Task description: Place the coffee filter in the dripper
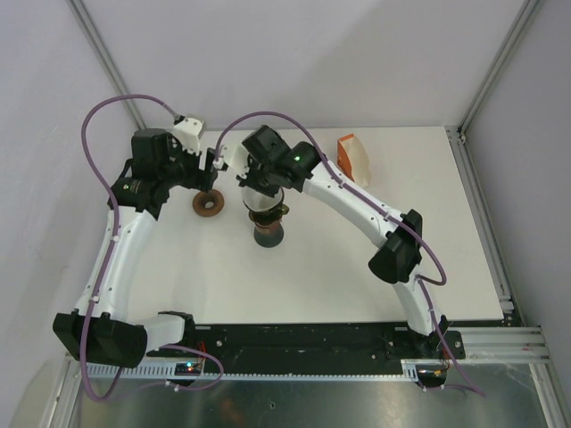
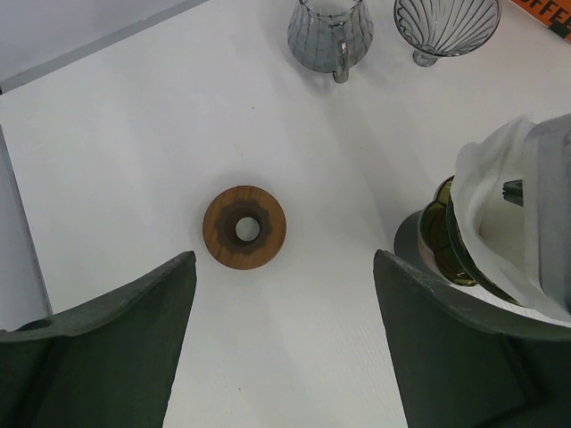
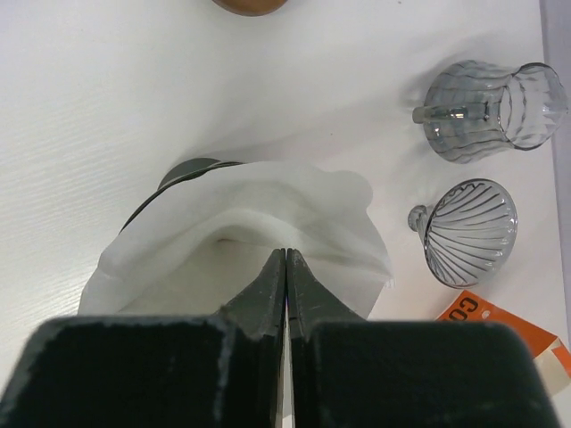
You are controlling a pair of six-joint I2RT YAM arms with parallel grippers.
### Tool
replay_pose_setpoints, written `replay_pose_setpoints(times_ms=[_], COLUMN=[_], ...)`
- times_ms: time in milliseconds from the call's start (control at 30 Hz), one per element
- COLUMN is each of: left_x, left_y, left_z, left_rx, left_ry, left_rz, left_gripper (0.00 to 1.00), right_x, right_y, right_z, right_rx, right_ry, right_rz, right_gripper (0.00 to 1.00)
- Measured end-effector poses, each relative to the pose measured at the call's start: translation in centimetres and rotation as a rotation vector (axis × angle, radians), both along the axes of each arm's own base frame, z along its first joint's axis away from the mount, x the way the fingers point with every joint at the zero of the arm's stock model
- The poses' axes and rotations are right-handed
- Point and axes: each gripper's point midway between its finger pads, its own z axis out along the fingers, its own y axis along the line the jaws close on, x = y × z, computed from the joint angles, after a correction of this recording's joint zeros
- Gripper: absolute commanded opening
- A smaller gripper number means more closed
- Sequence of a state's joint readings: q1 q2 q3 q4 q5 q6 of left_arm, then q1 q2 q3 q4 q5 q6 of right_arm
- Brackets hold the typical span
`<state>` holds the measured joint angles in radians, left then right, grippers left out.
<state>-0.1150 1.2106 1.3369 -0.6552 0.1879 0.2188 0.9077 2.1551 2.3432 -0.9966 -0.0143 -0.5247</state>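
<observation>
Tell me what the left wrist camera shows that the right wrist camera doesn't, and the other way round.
Only the left wrist: the open left gripper and the whole wooden ring. Only the right wrist: a clear view of the right gripper, shut, its tips at the fold of the paper filter. Both: the filter sitting in the dark dripper, the glass jug, the ribbed glass cone and the orange box; the right wrist catches only the ring's edge.
</observation>
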Motion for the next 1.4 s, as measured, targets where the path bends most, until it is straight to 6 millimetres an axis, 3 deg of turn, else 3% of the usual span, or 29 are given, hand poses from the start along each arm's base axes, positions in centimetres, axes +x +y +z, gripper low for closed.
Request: replay_pose_setpoints(times_ms=[233,433,533,733,833,900,1000,1167,1233,1400], left_x=[0.0,-0.1,-0.1,-0.2,-0.2,-0.2,-0.3,-0.3,-0.2,0.0], left_y=[0.0,-0.2,-0.3,-0.3,-0.3,-0.3,-0.3,-0.2,0.0,0.4], left_z=[0.0,0.0,-0.1,-0.7,-0.7,-0.7,-1.0,-2.1,-2.4,-3.3], left_rx=[-0.001,-0.007,-0.008,-0.007,-0.007,-0.007,-0.006,-0.004,-0.003,-0.002], left_ry=[0.001,0.002,0.005,0.018,0.018,0.019,0.025,0.050,0.058,0.076], left_rz=[-0.003,-0.013,-0.016,-0.016,-0.016,-0.016,-0.015,-0.012,-0.008,0.005], left_gripper=[0.85,0.85,0.85,0.85,0.85,0.85,0.85,0.85,0.85,0.85], right_x=[0.1,-0.2,-1.0,-3.7,-4.0,-3.3,-1.7,2.2,3.5,6.4], right_y=[0.0,-0.4,-0.8,-2.5,-5.0,-7.2,-11.2,-16.3,-17.3,-18.0], right_z=[0.2,2.2,4.8,13.0,16.0,16.6,14.7,7.5,5.0,2.4], right_rx=[0.003,0.057,0.130,0.414,0.567,0.642,0.731,0.777,0.767,0.800], right_ry=[-0.005,-0.039,-0.069,-0.114,-0.109,-0.104,-0.056,0.105,0.155,0.202], right_rz=[-0.003,-0.024,-0.025,0.004,-0.018,-0.067,-0.190,-0.469,-0.559,-0.687], right_gripper=[0.03,0.26,0.38,0.51,0.53,0.53,0.52,0.52,0.52,0.56])
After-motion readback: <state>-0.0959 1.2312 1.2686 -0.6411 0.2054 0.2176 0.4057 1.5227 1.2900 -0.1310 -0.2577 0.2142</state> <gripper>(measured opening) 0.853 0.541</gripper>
